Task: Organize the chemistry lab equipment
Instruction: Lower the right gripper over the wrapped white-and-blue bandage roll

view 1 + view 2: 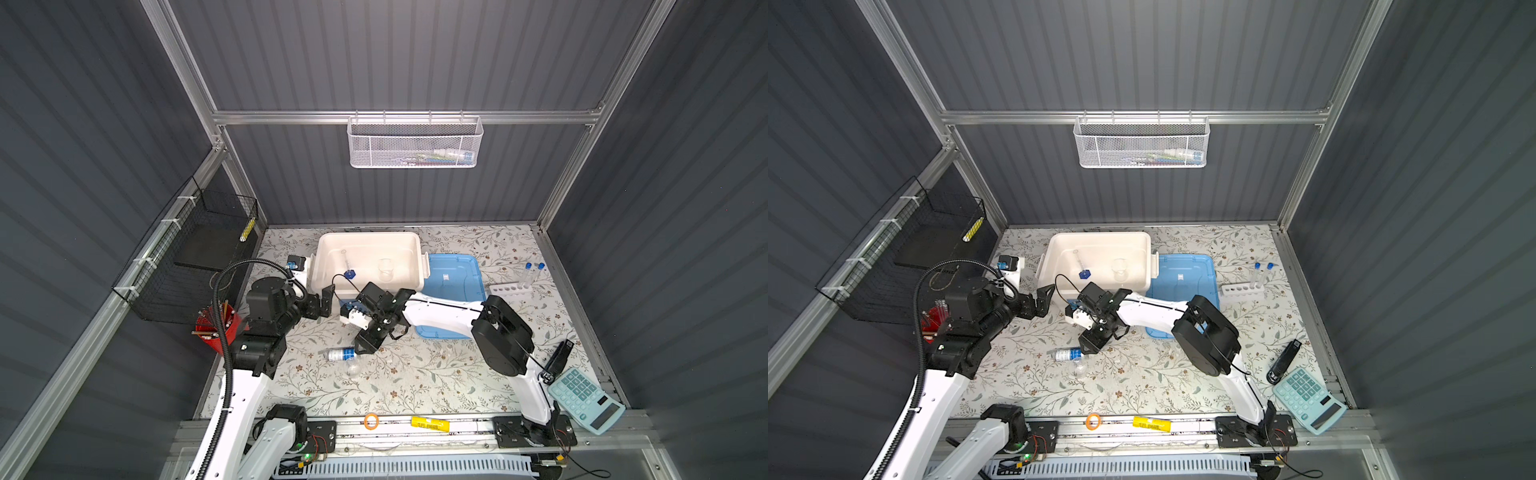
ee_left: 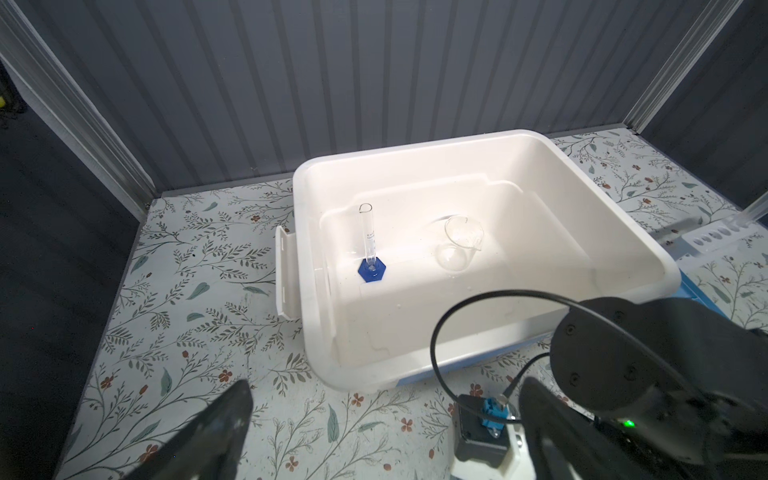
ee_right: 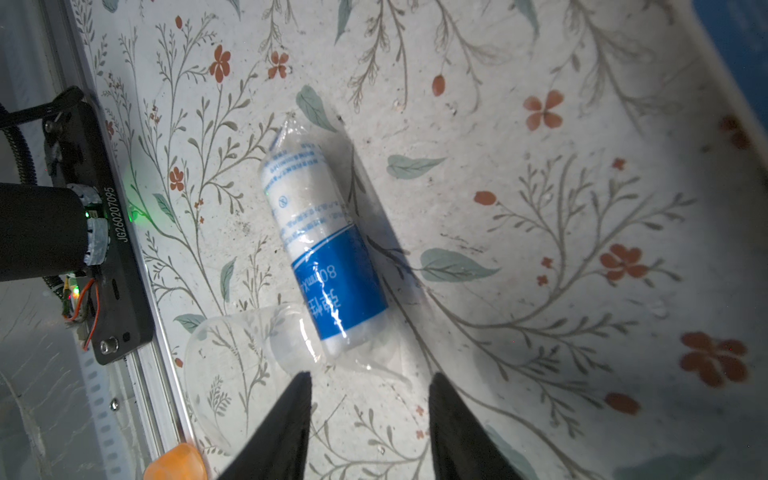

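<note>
Graduated cylinder (image 2: 370,249) and beaker (image 2: 457,245) sit in the white bin (image 2: 415,147), but the wrapped blue-labelled roll (image 3: 316,232) and round flask (image 3: 237,353) still lie on the table (image 1: 415,386) just ahead of the half-open, empty right gripper (image 3: 370,376), while the left gripper (image 1: 323,300) gapes wide, empty.

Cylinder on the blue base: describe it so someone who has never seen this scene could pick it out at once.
Find the white bin at the back of the floral table. Inside, toward its left in both top views, stands the cylinder: a thin clear tube upright on a blue hexagonal base, unlike the squat, colourless beaker beside it.
</note>
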`<action>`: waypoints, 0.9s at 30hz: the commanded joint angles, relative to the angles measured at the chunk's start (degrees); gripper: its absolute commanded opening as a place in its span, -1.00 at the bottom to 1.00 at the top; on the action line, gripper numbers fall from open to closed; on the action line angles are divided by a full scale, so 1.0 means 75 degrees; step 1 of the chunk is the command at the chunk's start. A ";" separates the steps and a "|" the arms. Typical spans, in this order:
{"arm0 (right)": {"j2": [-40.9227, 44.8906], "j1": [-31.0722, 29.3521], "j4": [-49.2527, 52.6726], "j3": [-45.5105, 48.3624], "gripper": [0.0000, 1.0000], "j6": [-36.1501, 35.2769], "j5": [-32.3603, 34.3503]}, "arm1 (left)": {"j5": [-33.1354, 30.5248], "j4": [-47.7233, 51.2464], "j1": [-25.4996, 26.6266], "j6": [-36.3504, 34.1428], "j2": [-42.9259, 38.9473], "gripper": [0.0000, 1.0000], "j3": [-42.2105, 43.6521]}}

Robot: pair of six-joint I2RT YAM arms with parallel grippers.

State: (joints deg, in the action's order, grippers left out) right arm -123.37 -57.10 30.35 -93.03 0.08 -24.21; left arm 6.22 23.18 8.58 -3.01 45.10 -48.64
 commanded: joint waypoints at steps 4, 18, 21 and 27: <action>-0.0224 0.0020 -0.0055 -0.0076 -0.04 -0.0124 -0.0068 | 0.0191 0.0143 0.0005 -0.0138 0.0046 0.99 -0.0303; -0.0317 0.0020 -0.0216 -0.0093 -0.06 -0.0163 -0.0159 | 0.0235 0.0305 0.0005 -0.0184 0.0066 1.00 -0.0416; -0.0332 0.0021 -0.0248 -0.0088 -0.08 -0.0151 -0.0188 | 0.0237 0.0328 0.0005 -0.0196 0.0063 0.99 -0.0422; -0.0331 0.0031 -0.0428 -0.0029 -0.20 -0.0013 -0.0370 | 0.0179 0.0423 0.0005 -0.0322 0.0068 0.99 -0.0516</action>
State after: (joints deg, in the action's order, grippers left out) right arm -125.27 -57.08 27.86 -93.03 -0.30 -25.52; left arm 7.14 24.95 8.58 -3.92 45.67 -49.98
